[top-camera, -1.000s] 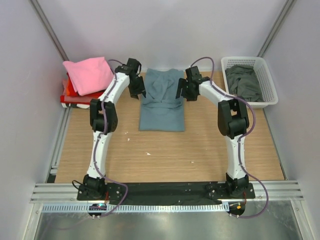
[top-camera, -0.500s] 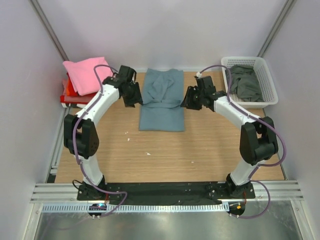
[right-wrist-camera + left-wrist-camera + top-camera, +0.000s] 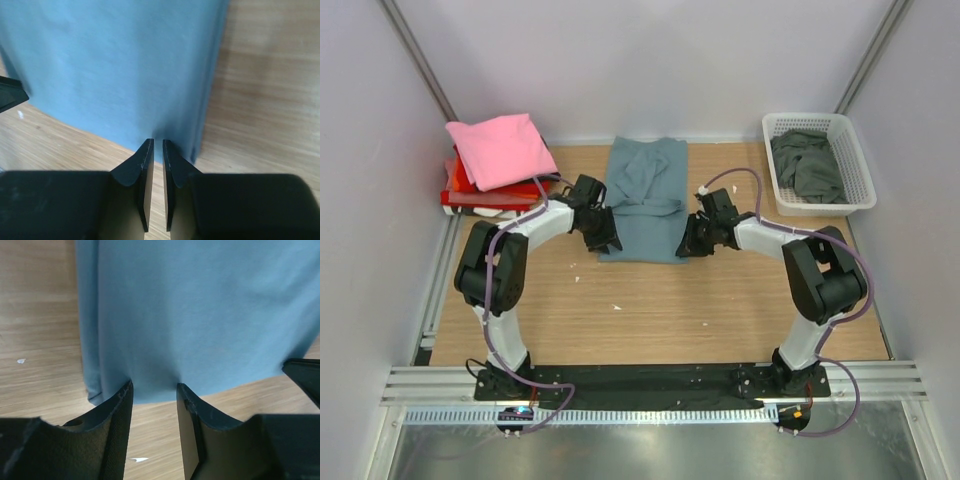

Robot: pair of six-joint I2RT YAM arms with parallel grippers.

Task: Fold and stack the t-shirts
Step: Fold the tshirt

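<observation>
A slate-blue t-shirt (image 3: 642, 200), folded into a long strip, lies on the table's middle. My left gripper (image 3: 603, 237) stands at its near left corner. In the left wrist view the jaws (image 3: 154, 386) are open, their tips touching the shirt's (image 3: 200, 315) hem. My right gripper (image 3: 688, 243) is at the near right corner. Its jaws (image 3: 157, 142) are closed to a thin slit, just over the hem of the shirt (image 3: 115, 65). A pink t-shirt (image 3: 500, 148) tops a stack with red (image 3: 460, 180) beneath at back left. A dark grey-green t-shirt (image 3: 807, 165) lies crumpled in the basket.
The white lattice basket (image 3: 855, 165) stands at the back right. The folded stack sits at the table's back left edge. Bare wooden table (image 3: 650, 310) stretches between the shirt and the arm bases. Grey walls close in both sides.
Both grippers have come from the far part of the blue shirt down to its near hem. The right jaws have closed sharply; the left jaws narrowed slightly.
</observation>
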